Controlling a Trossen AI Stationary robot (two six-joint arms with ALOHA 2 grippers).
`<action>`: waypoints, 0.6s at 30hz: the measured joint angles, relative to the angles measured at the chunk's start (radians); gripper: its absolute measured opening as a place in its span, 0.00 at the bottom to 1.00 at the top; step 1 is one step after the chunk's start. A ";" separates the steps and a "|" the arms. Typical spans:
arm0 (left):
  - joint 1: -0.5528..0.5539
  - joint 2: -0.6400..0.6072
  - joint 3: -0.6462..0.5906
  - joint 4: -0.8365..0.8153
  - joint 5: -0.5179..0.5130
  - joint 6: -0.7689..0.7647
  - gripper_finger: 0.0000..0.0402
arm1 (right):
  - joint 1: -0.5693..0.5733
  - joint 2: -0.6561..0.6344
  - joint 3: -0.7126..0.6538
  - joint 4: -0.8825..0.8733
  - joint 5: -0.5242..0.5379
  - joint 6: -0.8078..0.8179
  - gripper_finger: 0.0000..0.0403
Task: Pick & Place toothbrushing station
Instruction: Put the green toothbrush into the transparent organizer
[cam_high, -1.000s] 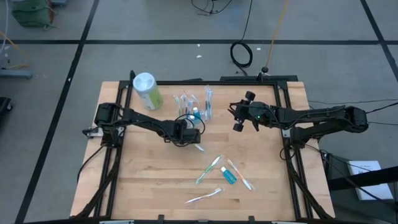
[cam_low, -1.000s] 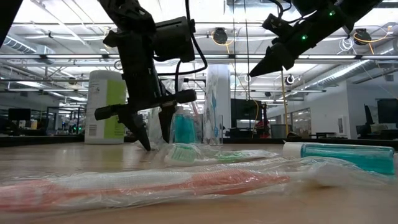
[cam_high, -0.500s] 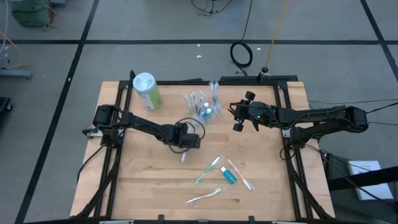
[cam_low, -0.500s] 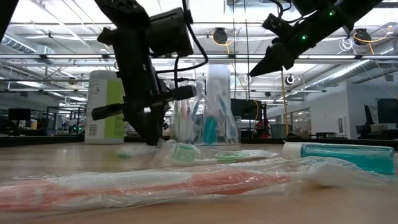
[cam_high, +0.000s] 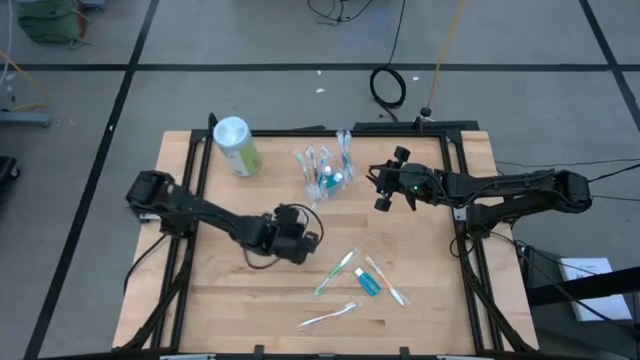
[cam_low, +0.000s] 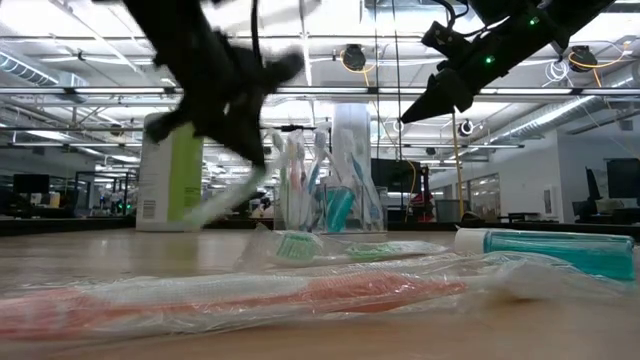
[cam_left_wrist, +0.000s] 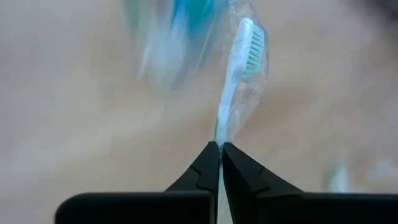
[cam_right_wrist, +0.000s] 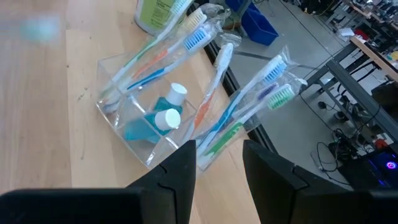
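The toothbrushing station (cam_high: 325, 170), a clear holder with wrapped toothbrushes and small blue white-capped tubes (cam_right_wrist: 163, 118), stands on the table's far middle. My left gripper (cam_high: 295, 247) hangs nearer the table's front, shut on a wrapped white-and-green toothbrush (cam_left_wrist: 239, 74), which also shows in the low view (cam_low: 222, 203). My right gripper (cam_high: 378, 180) hovers open just right of the station, above table height (cam_low: 415, 110), touching nothing. The holder shows beyond its fingers (cam_right_wrist: 186, 165) and mostly left of them in the wrist view. My left gripper pinches the wrapped toothbrush by its handle (cam_left_wrist: 219, 135) between the two fingertips. The brush runs on past the fingers with its green bristle head (cam_left_wrist: 252, 53) at the far end. It hangs slanting below the fingers, clear of the table.
A green canister with a white lid (cam_high: 235, 145) stands at the far left. Several more wrapped toothbrushes (cam_high: 335, 272) and a blue tube (cam_high: 367, 283) lie near the table's front middle. Black frame rails (cam_high: 185, 180) run along the table's sides.
My left gripper has shut on the wrapped toothbrush that lay beside the station, then drawn toward the table's near edge and risen, lifting the brush off the wood. The station has shifted a little toward the right.
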 joint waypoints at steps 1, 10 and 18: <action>-0.005 -0.024 0.000 0.039 -0.079 0.062 0.03 | 0.000 0.000 0.000 0.000 0.000 0.001 0.32; 0.096 -0.113 0.003 0.522 -0.518 0.838 0.02 | 0.000 0.001 0.000 0.008 0.000 0.044 0.32; 0.297 -0.009 0.003 0.786 -0.277 1.130 0.01 | 0.000 0.001 0.000 -0.003 -0.001 0.047 0.32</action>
